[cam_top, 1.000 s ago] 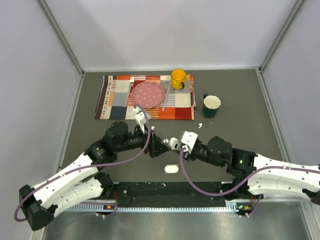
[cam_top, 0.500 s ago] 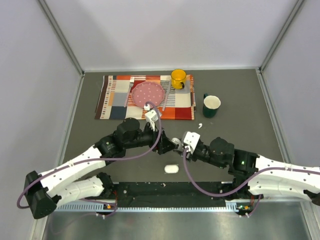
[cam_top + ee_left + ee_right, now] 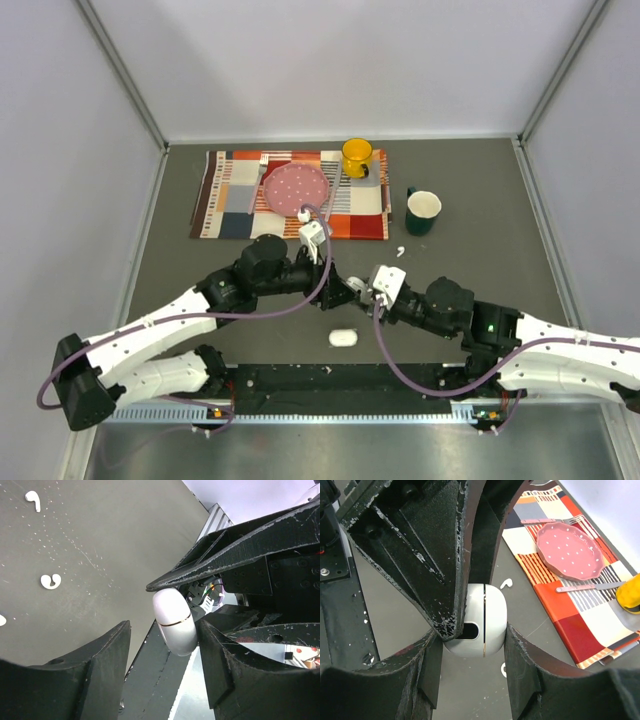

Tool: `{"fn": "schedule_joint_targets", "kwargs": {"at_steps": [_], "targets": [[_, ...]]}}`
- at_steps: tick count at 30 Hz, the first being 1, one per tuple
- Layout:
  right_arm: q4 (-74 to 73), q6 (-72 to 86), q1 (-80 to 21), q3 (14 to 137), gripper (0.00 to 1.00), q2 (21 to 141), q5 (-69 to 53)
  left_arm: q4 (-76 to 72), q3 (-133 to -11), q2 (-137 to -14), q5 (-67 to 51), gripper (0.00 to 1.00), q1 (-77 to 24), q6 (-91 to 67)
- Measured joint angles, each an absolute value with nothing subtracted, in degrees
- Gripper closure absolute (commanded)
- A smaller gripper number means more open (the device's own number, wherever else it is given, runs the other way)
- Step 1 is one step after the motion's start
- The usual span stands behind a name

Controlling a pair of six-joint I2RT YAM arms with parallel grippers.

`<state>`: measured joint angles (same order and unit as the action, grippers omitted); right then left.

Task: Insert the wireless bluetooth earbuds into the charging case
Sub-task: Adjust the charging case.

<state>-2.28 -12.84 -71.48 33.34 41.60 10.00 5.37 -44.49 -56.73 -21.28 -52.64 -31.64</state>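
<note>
My right gripper [image 3: 472,640] is shut on a small white charging case [image 3: 481,621], closed and held above the table. My left gripper [image 3: 162,635] has come in around the same case [image 3: 175,622]. One of its fingers [image 3: 220,655] touches the case; the other finger [image 3: 95,665] stands apart from it with a gap. In the top view both grippers meet mid-table, left [image 3: 345,290] and right [image 3: 368,292]. Tiny white earbuds [image 3: 33,500] [image 3: 50,581] lie loose on the dark table, one [image 3: 506,583] just beyond the case. A second white case [image 3: 342,338] lies near the front edge.
A patterned placemat [image 3: 225,195] at the back carries a pink plate [image 3: 295,187], cutlery and a yellow cup [image 3: 357,155]. A green mug [image 3: 423,211] stands to its right, with one earbud [image 3: 400,250] in front of it. Grey walls enclose the table.
The left arm has swung right to meet the right gripper, and its jaws have narrowed around the case. The right arm has shifted slightly right, its grip unchanged.
</note>
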Motion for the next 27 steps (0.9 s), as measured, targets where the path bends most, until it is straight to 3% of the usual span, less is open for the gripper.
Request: {"fn": "schedule_joint_targets", "kwargs": {"at_steps": [4, 8, 13, 17, 18, 23, 24, 27], "targets": [[-2.2, -12.9, -71.5, 33.0, 1.0, 41.6, 10.0, 5.3, -44.9, -57.8, -21.6, 0.39, -52.9, -31.6], [-2.0, -12.9, -71.5, 32.6, 1.0, 41.5, 10.0, 5.1, -45.6, -58.8, -22.0, 0.55, -53.5, -31.8], [-1.8, -12.9, -71.5, 32.6, 1.0, 41.3, 10.0, 4.9, -45.9, -59.3, -22.5, 0.62, -53.8, -31.9], [-1.7, -13.3, -71.5, 32.4, 0.96, 41.3, 10.7, 4.8, -45.9, -59.5, -22.5, 0.88, -53.9, -32.2], [-1.4, -13.3, -71.5, 32.3, 0.94, 41.3, 10.7, 4.9, -45.9, -59.5, -22.5, 1.0, -53.9, -32.4], [-1.2, -13.4, -71.6, 32.2, 0.78, 41.3, 11.0, 4.9, -45.9, -59.5, -22.4, 1.0, -53.8, -31.8], [-1.2, -13.4, -71.6, 32.2, 0.61, 41.3, 11.0, 4.9, -45.9, -59.5, -22.3, 1.0, -53.8, -31.6], [-1.1, -12.5, -71.6, 32.2, 0.4, 41.3, 11.6, 4.7, -45.9, -59.5, -21.6, 1.0, -54.0, -31.1]]}}
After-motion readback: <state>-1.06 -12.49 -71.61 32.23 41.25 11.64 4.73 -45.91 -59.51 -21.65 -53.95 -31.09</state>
